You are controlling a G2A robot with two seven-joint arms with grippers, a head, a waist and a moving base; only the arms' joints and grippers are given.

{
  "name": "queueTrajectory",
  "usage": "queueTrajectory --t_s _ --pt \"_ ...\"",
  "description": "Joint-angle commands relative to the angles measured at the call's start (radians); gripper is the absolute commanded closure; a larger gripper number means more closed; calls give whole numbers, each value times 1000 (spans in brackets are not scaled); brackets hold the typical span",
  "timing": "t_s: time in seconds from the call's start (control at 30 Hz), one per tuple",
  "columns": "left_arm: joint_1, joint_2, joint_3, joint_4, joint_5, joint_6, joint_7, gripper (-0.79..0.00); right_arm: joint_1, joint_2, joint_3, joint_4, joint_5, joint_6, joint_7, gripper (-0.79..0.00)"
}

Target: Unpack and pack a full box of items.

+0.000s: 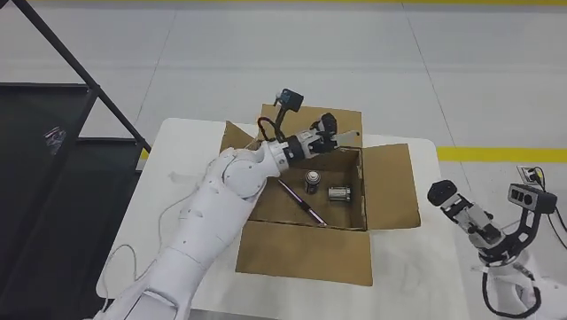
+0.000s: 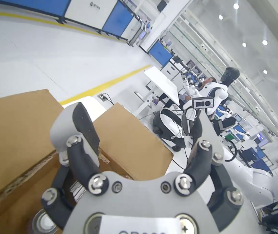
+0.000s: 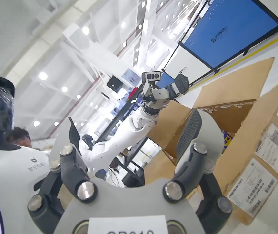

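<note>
Left fingers [image 1: 330, 136] spread wide with nothing held, hanging over the far rim of the open cardboard box [image 1: 301, 251]. Inside, on the near side of them: a can [image 1: 312, 178], a metal cylinder [image 1: 340, 194] and a purple pen [image 1: 301, 200]. Right fingers [image 1: 440, 194] are released too, off beside the box.

Open cardboard box [image 1: 390, 187], flaps out; inside, upright can [image 1: 313, 178], tipped can [image 1: 340, 194], purple stick [image 1: 299, 199].
</note>
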Motion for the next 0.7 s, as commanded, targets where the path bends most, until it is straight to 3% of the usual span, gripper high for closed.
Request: queueTrajectory --t_s 0.0,0.03,0.1,0.23,0.37,0.67 --pt "130 43 -117 -224 17 59 -58 -785 18 -2 -15 -36 -148 -1 -52 -785" --pt "216 65 -188 -361 18 102 -99 -785 33 -5 -35 -67 -255 15 -98 -785" --pt "331 90 -278 -536 10 155 -153 -785 57 -11 -82 -113 -405 52 -159 -785" --pt "486 118 -408 -735 -19 211 -199 -785 97 -20 -164 -149 -557 120 -232 -785" --pt "568 132 -487 -811 -37 224 -205 -785 97 -20 -164 -149 -557 120 -232 -785" --pt "568 132 -487 -811 -37 224 -205 -785 97 -20 -164 -149 -557 120 -232 -785"
